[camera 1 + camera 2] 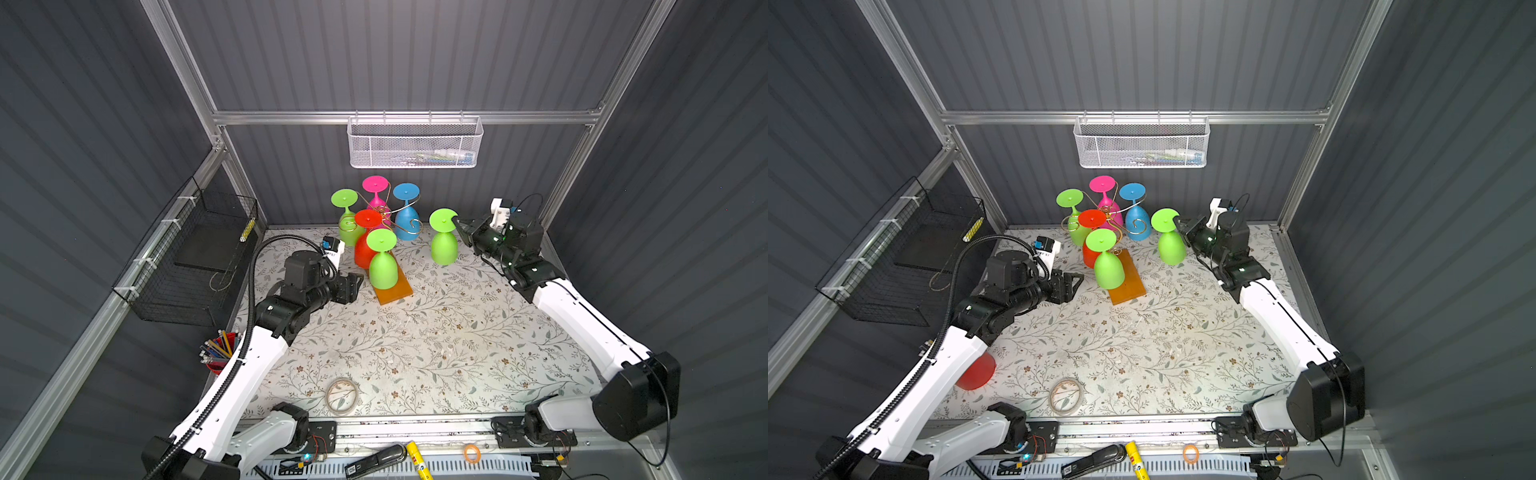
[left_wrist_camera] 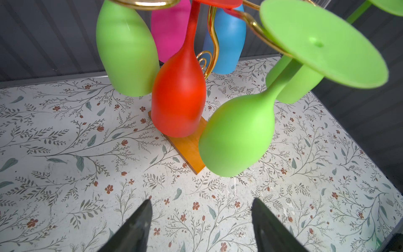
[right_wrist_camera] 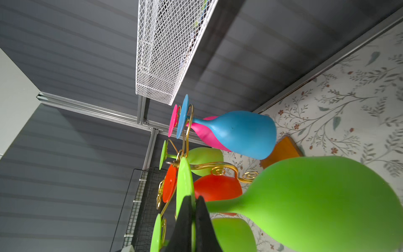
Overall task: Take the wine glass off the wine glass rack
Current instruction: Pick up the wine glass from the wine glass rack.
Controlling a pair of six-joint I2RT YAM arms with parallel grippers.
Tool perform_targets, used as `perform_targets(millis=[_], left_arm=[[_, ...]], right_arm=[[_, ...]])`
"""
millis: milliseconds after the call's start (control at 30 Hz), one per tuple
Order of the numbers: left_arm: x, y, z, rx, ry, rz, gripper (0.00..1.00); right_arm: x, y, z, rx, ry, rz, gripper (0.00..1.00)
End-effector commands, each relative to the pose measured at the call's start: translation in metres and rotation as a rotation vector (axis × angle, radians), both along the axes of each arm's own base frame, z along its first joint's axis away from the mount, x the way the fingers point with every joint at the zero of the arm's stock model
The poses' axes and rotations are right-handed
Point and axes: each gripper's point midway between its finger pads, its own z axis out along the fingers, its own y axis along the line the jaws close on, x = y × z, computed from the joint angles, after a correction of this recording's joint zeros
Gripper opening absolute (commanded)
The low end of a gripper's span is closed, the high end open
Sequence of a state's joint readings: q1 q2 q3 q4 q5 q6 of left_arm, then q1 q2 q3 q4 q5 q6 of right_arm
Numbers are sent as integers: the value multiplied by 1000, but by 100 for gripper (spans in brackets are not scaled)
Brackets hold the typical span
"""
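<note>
The floral table (image 1: 415, 345) carries the wine glass rack (image 1: 400, 287), its orange base under five hanging glasses (image 1: 365, 249). In both top views a green wine glass (image 1: 444, 247) hangs bowl-down just right of the rack, off its gold arms. The right gripper (image 1: 456, 220) has its jaws pinched on the glass's foot. The left gripper (image 2: 200, 204) sits near the base, jaws apart and empty. The yellow tube (image 1: 417, 457) has a label too small to read.
</note>
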State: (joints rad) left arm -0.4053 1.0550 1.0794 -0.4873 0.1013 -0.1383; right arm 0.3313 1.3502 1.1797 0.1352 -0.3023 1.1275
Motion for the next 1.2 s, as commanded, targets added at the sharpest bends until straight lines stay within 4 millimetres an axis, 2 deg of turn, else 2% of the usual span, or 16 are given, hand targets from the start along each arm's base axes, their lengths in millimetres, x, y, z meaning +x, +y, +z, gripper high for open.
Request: perform_targets(millis=[0,200,400,567,767,933,1067,1167], left_arm=[[-9,3,-1,-5,25,11,72],[-23,10,-2,-24,40,28,71],[-36,9,11,-81,18,13,71],[-45,5,24,-142,6,-9,71],[-55,2,34,-175,-14,-40,70],[-55,-9,49,-200,-57,-98,70],[-53,-28,59,-154,-105,-156,69],[-54,-53,66,-76,-150,-201,69]], right_arm=[[-17,-13,-9,-108,-26,-13,0],[-55,-26,-26,-265,-50,14,0],[-88,-23,-34,-425,-135,108,0],[-107,-15,-44,-525,-182,185,0],[-118,-11,-50,-638,-208,221,0],[-120,-10,-49,-683,-218,226,0],[-119,-10,-50,-684,-201,224,0],[-117,-11,-48,-682,-190,218,0]])
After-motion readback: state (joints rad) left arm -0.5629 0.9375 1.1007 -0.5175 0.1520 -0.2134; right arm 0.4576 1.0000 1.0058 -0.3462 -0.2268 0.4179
